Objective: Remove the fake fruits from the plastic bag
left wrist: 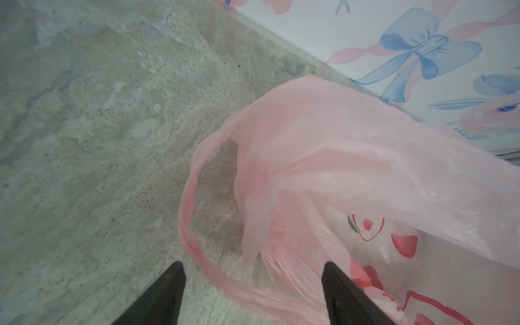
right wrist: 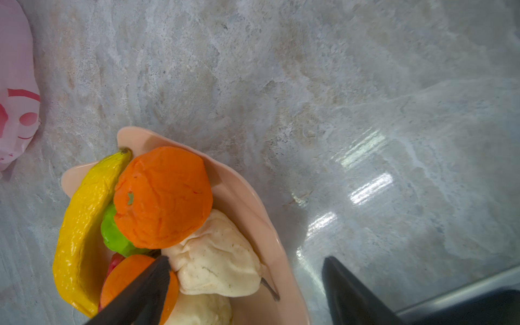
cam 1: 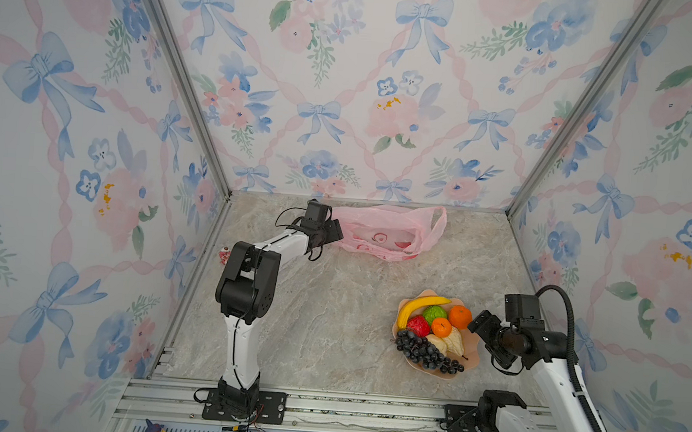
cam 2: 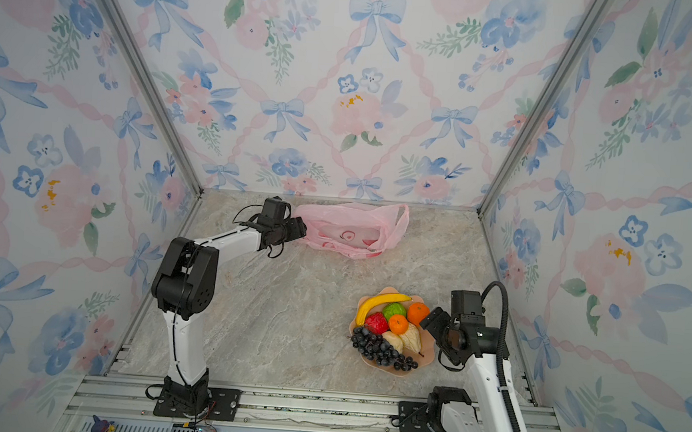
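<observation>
I am logging the left gripper (left wrist: pixel 252 264) as released: its jaws are standing wide apart, gripping nothing. The handle loop (left wrist: pixel 197 253) of the plastic bag (cam 1: pixel 385 230) is lying across the gap in the left wrist view. The bag is lying slack on the bench (cam 1: pixel 329 307), close to the back wall.

The right gripper (right wrist: pixel 247 259) is hovering released over the edge of the peach scalloped plate (cam 1: pixel 474 356), holding nothing.

The fake fruits (cam 1: pixel 432 331) are sitting piled on that plate, well apart from the bag:
- banana (cam 1: pixel 417 305)
- green fruit (cam 1: pixel 434 313)
- two oranges (cam 1: pixel 460 316)
- red fruit (cam 1: pixel 418 325)
- pears (cam 1: pixel 454 342)
- grape bunch (cam 1: pixel 420 352)
</observation>
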Controlling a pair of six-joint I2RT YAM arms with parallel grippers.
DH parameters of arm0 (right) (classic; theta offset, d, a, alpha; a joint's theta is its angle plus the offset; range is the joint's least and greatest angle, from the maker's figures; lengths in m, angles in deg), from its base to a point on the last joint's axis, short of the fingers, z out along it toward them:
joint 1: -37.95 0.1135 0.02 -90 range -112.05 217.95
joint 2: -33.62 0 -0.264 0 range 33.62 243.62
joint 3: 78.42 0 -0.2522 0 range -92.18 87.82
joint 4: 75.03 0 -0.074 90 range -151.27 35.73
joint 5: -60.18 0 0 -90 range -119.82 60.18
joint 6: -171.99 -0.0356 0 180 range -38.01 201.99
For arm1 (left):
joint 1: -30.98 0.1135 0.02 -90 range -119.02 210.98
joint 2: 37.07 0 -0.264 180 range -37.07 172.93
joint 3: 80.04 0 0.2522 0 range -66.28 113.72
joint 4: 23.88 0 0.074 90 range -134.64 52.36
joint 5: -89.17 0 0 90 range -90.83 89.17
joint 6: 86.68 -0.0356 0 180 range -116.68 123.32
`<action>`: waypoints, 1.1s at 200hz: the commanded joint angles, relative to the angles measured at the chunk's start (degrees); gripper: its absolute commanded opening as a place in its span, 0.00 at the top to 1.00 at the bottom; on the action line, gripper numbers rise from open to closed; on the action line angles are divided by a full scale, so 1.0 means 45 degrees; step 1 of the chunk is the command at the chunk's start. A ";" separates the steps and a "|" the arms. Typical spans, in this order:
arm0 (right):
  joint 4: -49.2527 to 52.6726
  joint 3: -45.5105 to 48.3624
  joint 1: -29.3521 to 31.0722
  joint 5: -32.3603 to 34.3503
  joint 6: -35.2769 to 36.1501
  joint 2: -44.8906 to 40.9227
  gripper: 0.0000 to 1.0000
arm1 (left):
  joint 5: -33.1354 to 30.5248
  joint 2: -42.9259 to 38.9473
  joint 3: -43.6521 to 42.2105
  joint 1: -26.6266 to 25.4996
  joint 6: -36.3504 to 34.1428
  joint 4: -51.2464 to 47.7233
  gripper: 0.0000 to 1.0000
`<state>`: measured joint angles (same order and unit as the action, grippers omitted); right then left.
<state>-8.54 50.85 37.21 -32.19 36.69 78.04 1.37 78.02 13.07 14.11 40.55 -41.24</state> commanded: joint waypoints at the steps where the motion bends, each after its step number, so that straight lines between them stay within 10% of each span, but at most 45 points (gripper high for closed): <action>1: -0.0408 0.0510 -0.0120 -0.0279 -0.0554 -0.0224 0.17 | -0.0024 -0.1287 -0.1007 -0.0012 -0.0251 -0.0098 0.19; 127: -0.1435 0.1606 0.0148 -0.1015 -0.1413 -0.0483 0.44 | -0.1276 -0.4133 -0.5707 0.0235 0.0710 0.2961 0.20; 220: -0.0244 0.1252 0.1120 0.0288 -0.1485 -0.0407 0.31 | -0.1428 -0.4421 -0.6227 0.0378 0.0693 0.3072 0.19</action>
<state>-10.92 55.77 41.54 -31.27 30.92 76.90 -4.05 60.23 -13.70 15.27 43.00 -28.23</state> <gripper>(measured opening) 0.688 0.810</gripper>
